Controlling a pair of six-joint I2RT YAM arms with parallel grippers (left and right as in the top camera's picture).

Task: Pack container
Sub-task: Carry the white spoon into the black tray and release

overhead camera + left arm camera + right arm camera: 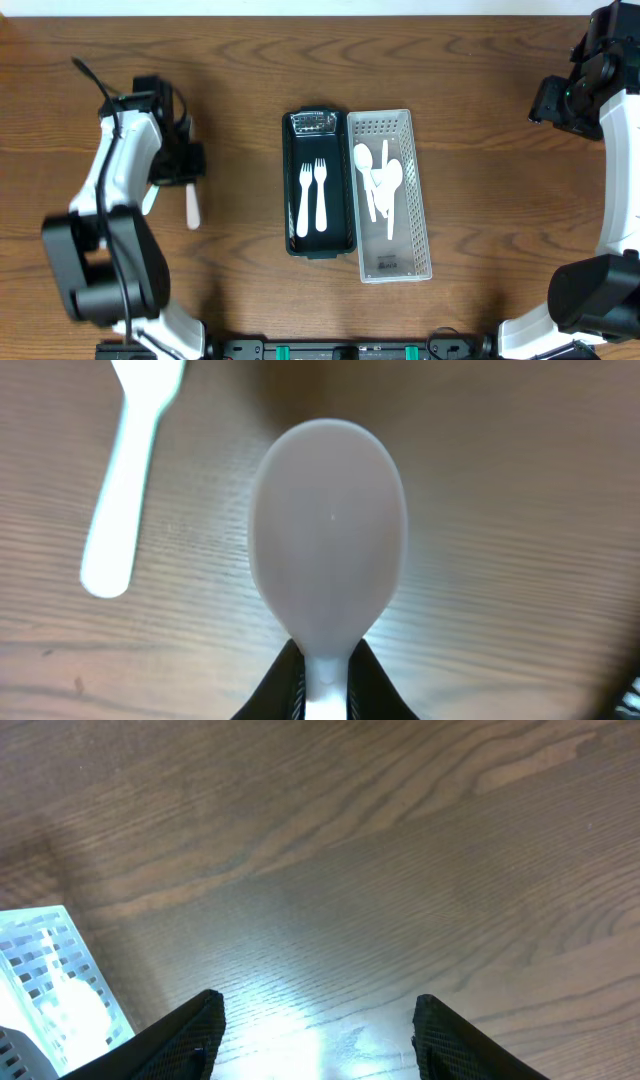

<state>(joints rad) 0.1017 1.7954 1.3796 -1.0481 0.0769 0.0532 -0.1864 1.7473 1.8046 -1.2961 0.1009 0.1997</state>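
Observation:
My left gripper is shut on the neck of a white plastic spoon, whose bowl points away from the camera just above the wood. In the overhead view this gripper is at the left of the table. A second white utensil lies on the table beside the spoon; its handle shows in the overhead view. A black tray in the middle holds two white forks. A white perforated basket next to it holds several white spoons. My right gripper is open and empty.
The right arm hovers at the far right back of the table, away from the containers. A corner of the basket shows at the left of the right wrist view. The rest is bare brown wood.

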